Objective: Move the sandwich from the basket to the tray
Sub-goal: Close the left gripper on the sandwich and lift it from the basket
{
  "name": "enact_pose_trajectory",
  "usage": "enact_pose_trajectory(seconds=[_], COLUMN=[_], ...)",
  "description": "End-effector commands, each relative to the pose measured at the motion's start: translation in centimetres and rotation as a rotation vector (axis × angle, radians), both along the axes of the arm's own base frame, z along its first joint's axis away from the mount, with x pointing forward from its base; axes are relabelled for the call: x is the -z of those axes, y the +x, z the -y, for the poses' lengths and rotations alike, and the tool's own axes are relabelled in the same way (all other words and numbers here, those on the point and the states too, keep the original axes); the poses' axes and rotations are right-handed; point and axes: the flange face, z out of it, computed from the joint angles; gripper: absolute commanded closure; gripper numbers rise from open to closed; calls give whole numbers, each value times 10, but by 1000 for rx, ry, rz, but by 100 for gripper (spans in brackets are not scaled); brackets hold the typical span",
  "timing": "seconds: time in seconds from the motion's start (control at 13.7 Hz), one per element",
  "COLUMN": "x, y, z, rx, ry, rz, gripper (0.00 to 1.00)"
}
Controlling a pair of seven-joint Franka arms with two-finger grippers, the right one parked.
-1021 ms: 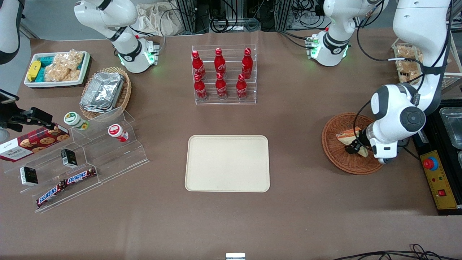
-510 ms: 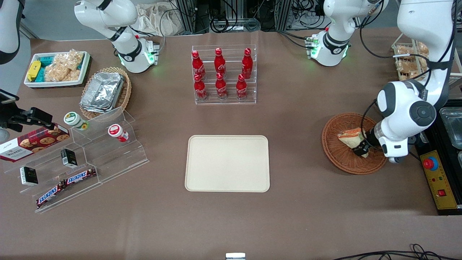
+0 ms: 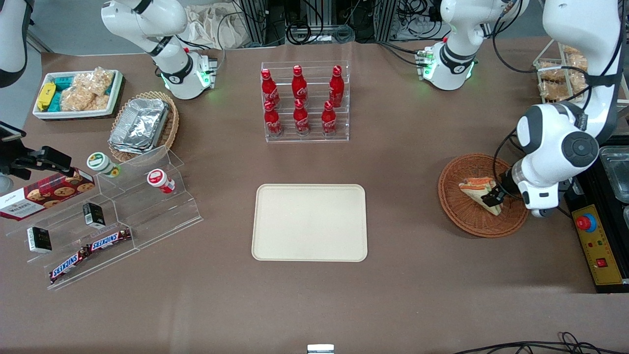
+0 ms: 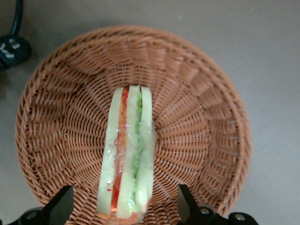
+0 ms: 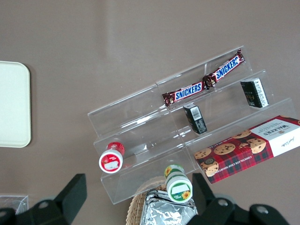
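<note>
The sandwich (image 3: 475, 189) lies in the round reddish-brown basket (image 3: 459, 216), its orange, red and green layers showing. In the left wrist view the sandwich (image 4: 127, 154) stands on edge in the middle of the basket (image 4: 206, 117). My left gripper (image 3: 491, 198) hangs over the basket at the sandwich's narrow end. The gripper (image 4: 124, 208) is open, one finger (image 4: 62, 207) on each side of the sandwich with a gap between each finger and the bread. The cream tray (image 3: 309, 222) lies bare on the table, toward the parked arm from the basket.
A clear rack of red cola bottles (image 3: 302, 101) stands farther from the camera than the tray. A yellow control box with a red button (image 3: 597, 243) lies beside the basket at the working arm's end. Clear stepped shelves with snacks (image 3: 105, 216) stand toward the parked arm's end.
My left gripper has shifted over the basket toward the working arm's end and slightly farther from the camera. More of the sandwich now shows in the front view.
</note>
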Motion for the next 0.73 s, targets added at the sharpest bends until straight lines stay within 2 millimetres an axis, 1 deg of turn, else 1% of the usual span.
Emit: enact_pose_trajectory(seconds=[0.0,0.15,0.22,0.29,0.36,0.44,0.51,0.58,0.66], x=[26,40,45,46,49,49,49,43,29], y=[-3,-2,-2,-1,-1,0,1,3,8], z=[0,1,1,0,0,0,0,0,1], rx=[-7,-6,-7,-8,-8,-4,4,10,15], ry=[9,6,6,5,5,4,3,4,5], rz=[-24,-25,-27,-25,-28,-27,-26,-17,0], gripper=[0,1,17,54,87,100,100,100,100])
